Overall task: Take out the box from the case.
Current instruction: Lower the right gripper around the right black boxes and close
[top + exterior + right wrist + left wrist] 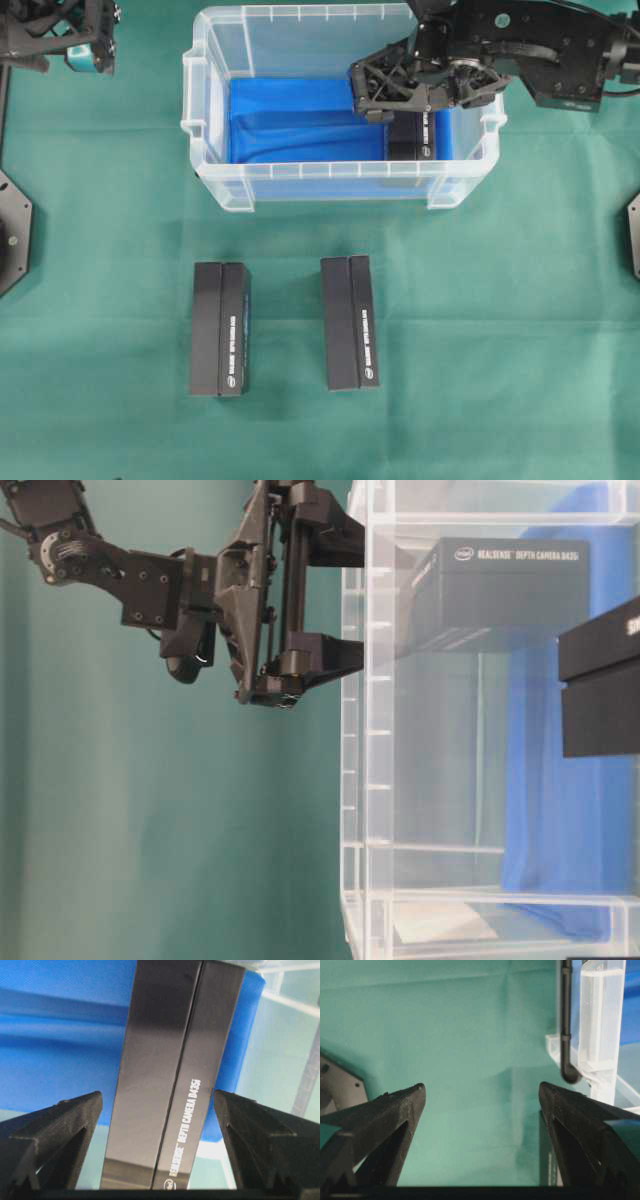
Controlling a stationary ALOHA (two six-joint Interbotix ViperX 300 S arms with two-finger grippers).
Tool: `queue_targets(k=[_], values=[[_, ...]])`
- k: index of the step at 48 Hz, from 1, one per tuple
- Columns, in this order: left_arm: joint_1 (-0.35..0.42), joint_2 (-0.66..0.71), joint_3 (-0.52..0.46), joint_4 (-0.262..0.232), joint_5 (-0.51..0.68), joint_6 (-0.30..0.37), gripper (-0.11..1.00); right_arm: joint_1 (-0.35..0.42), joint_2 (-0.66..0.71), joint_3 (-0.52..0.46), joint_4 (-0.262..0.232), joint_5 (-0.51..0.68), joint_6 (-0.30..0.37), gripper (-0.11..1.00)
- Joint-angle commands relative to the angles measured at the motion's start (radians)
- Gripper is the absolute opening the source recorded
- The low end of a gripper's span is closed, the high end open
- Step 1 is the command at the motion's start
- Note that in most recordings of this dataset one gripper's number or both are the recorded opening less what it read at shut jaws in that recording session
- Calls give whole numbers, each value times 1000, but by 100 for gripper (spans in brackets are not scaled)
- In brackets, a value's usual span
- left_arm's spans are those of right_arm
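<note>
At far left of the overhead view the left claw (88, 45) hangs over the green table (520, 350), well apart from the work; its wrist view shows the fingers spread wide with only cloth between them, so it is probably parked clear to leave room; toward the front of the table lie two black boxes (221, 329), side by side and apart, likely ones set out of the way; behind them stands the case (215, 185), clear plastic with a blue lining (290, 125) on its floor; the remaining box (411, 135) lies at the case's right end, on the lining; the right claw (400, 95) reaches in over it, fingers wide open and empty, straddling the box in its wrist view, seemingly lined up for a grasp across the narrow sides; the box reads "REALSENSE DEPTH CAMERA D435i", with an Intel logo in the table-level view.
</note>
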Motion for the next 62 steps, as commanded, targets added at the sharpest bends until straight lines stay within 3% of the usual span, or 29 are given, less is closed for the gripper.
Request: queue_targets(k=[1, 54, 58, 62], values=[[-3, -11, -11, 2, -3, 2, 93, 2, -15, -5, -3, -17, 0, 92], [-8, -12, -5, 0, -20, 14, 93, -12, 38, 6, -6, -38, 23, 91], [-9, -11, -5, 0, -20, 14, 93, -11, 37, 8, -17, -37, 40, 86], [-8, -11, -5, 0, -20, 14, 93, -9, 37, 8, -25, -35, 46, 70]])
